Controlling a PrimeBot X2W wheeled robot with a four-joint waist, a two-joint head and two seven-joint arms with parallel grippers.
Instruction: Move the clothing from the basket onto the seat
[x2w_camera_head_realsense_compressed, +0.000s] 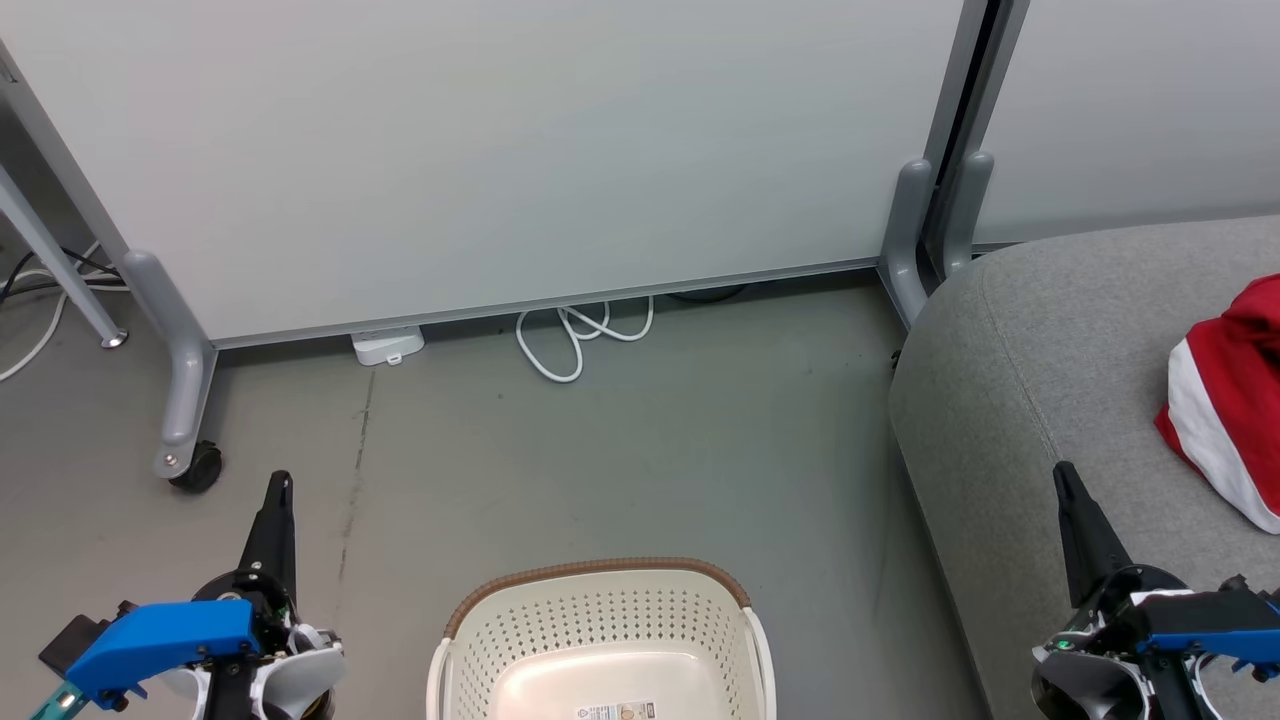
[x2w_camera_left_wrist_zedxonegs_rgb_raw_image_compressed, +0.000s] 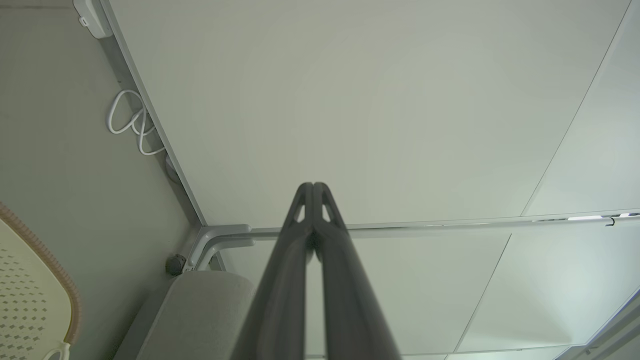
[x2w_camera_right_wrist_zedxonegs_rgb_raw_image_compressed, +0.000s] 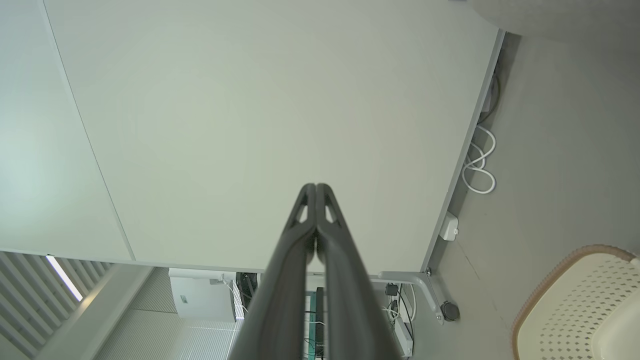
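Observation:
The cream basket (x2w_camera_head_realsense_compressed: 600, 610) with its brown rim stands on the floor at the bottom centre, its label showing on a bare bottom; parts of the basket (x2w_camera_left_wrist_zedxonegs_rgb_raw_image_compressed: 30, 290) (x2w_camera_right_wrist_zedxonegs_rgb_raw_image_compressed: 580, 305) also appear in both wrist views. Red clothing with white stripes (x2w_camera_head_realsense_compressed: 1230, 400) lies on the grey seat (x2w_camera_head_realsense_compressed: 1040, 380) at the right edge. My left gripper (x2w_camera_head_realsense_compressed: 281, 482) (x2w_camera_left_wrist_zedxonegs_rgb_raw_image_compressed: 313, 186) is shut with nothing in it, left of the basket. Over the seat's front part, my right gripper (x2w_camera_head_realsense_compressed: 1062, 470) (x2w_camera_right_wrist_zedxonegs_rgb_raw_image_compressed: 316, 187) is shut on nothing too.
White partition panels on grey wheeled feet (x2w_camera_head_realsense_compressed: 185, 400) stand behind the floor. A looped white cable (x2w_camera_head_realsense_compressed: 575, 335) and a small white box (x2w_camera_head_realsense_compressed: 387, 345) lie at the panel's base. A second panel foot (x2w_camera_head_realsense_compressed: 915, 240) stands beside the seat corner.

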